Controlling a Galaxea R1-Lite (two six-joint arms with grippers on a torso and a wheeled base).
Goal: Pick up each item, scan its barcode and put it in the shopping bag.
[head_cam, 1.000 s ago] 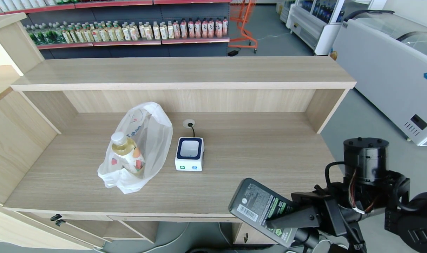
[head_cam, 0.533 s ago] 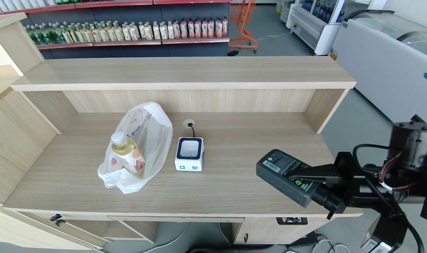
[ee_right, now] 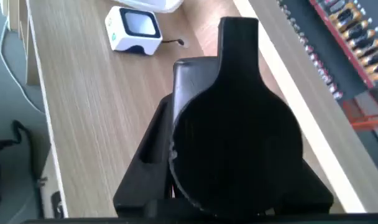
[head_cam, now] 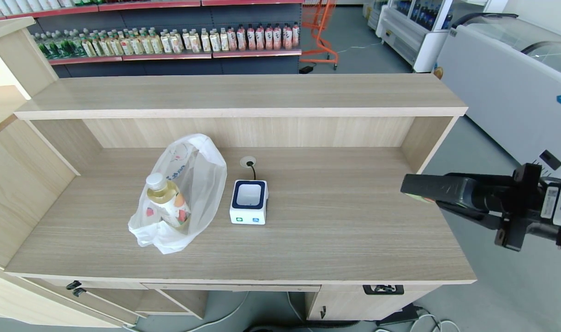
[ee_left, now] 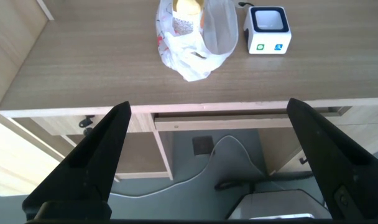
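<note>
At the right end of the counter (head_cam: 336, 230), my right pincer (head_cam: 444, 191) is clamped on a dark flat pack (head_cam: 419, 185), with one finger above it and one below. I hold the pack in the air, roughly level and edge-on to my head camera. Its free end points toward the middle of the counter. It rests on nothing, and it is well apart from both the scanner (head_cam: 249, 201) and the shopping bag (head_cam: 202, 170).

That scanner is a small white box with a dark-framed window on top, standing near the middle of the counter. From my right wrist it shows far off, beyond the pack. A black cable (head_cam: 253, 171) runs from its back to a round hole in the counter top.

Just beside the scanner, on my left, the shopping bag sits on the wood. It is made of thin, see-through plastic. A bottle (head_cam: 163, 198) with a pale cap and a yellowish drink stands upright inside it.

My left pincer (ee_left: 207, 109) is held high, out in front of the counter's front edge. Its fingers (ee_left: 92, 165) are spread wide apart with nothing between them. From that wrist I look down across the counter at the bag and the scanner side by side.
</note>
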